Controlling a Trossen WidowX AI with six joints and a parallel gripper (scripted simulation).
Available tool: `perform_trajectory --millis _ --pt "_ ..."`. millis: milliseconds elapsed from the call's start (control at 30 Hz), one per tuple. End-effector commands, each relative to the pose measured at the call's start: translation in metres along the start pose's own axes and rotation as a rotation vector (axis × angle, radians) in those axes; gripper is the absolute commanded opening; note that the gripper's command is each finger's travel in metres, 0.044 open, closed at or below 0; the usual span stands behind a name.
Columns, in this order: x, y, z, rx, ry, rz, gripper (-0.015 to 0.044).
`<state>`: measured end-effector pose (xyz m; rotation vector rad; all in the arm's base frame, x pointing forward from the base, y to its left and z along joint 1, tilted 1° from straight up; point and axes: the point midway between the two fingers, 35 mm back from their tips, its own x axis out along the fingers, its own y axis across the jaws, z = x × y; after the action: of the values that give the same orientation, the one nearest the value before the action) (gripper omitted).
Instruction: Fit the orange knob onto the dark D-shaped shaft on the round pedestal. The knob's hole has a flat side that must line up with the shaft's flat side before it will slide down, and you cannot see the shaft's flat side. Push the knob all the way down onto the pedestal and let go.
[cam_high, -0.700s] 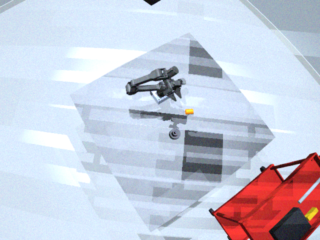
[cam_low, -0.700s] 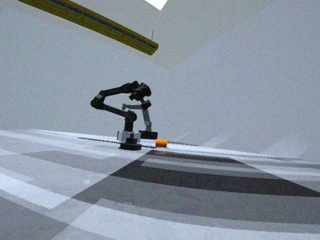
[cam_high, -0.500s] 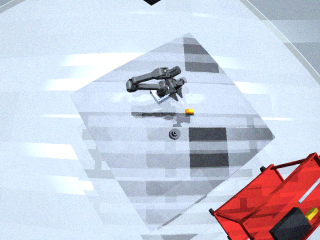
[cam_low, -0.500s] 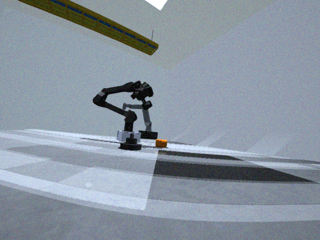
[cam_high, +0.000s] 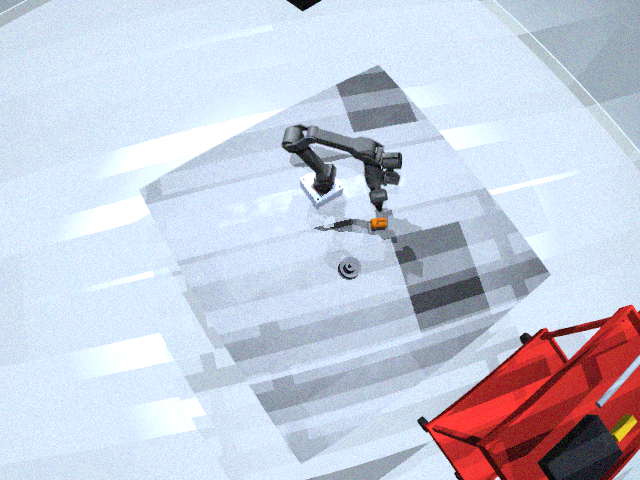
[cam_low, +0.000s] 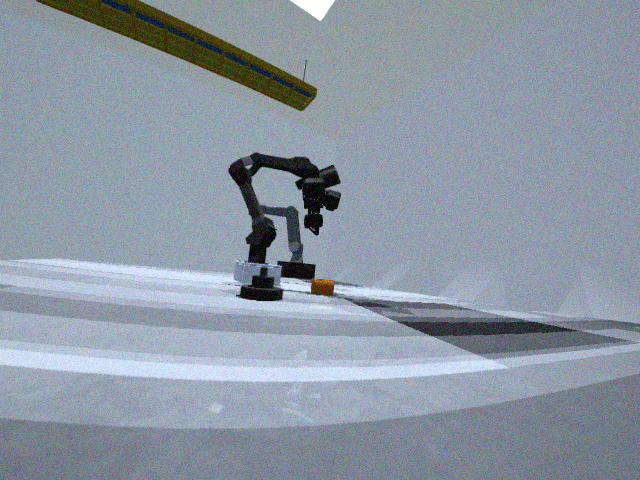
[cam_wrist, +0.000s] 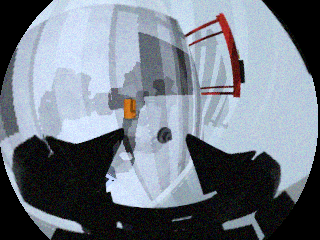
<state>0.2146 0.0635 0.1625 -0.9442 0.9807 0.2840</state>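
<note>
The orange knob (cam_high: 378, 223) (cam_low: 322, 287) (cam_wrist: 129, 108) lies on its side on the table. Its hole cannot be made out. The dark round pedestal (cam_high: 341, 269) (cam_low: 261, 294) stands apart from the knob, lower left of it in the top view. Its upright dark shaft (cam_high: 349, 267) (cam_low: 263, 272) is bare; the flat side cannot be seen. In the wrist view the pedestal (cam_wrist: 164, 135) is between the fingertips in the picture, far below them. My gripper (cam_high: 378, 207) (cam_low: 315, 231) (cam_wrist: 155, 134) is open and empty, pointing down, well above the table and roughly over the knob.
The arm's white base (cam_high: 321, 195) (cam_low: 242, 271) stands behind the pedestal in the exterior view. A red cart (cam_high: 491, 408) (cam_wrist: 235, 60) is at the lower right in the top view. A grey arm shape (cam_low: 293, 232) shows in the background, and a yellow beam (cam_low: 222, 62) hangs high above.
</note>
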Motion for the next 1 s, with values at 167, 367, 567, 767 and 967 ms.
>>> perform_trajectory --millis 167,367,567,767,967 --pt "0.079 0.026 0.026 -0.040 0.166 0.404 0.0440" --pt "0.112 0.037 0.028 -0.017 0.199 0.564 0.0440" --pt "0.113 0.037 0.028 -0.017 0.199 0.564 0.0440" --pt "0.133 0.050 0.023 -0.017 0.199 0.564 0.0440" --pt "0.138 0.053 0.022 -0.017 0.199 0.564 0.0440"
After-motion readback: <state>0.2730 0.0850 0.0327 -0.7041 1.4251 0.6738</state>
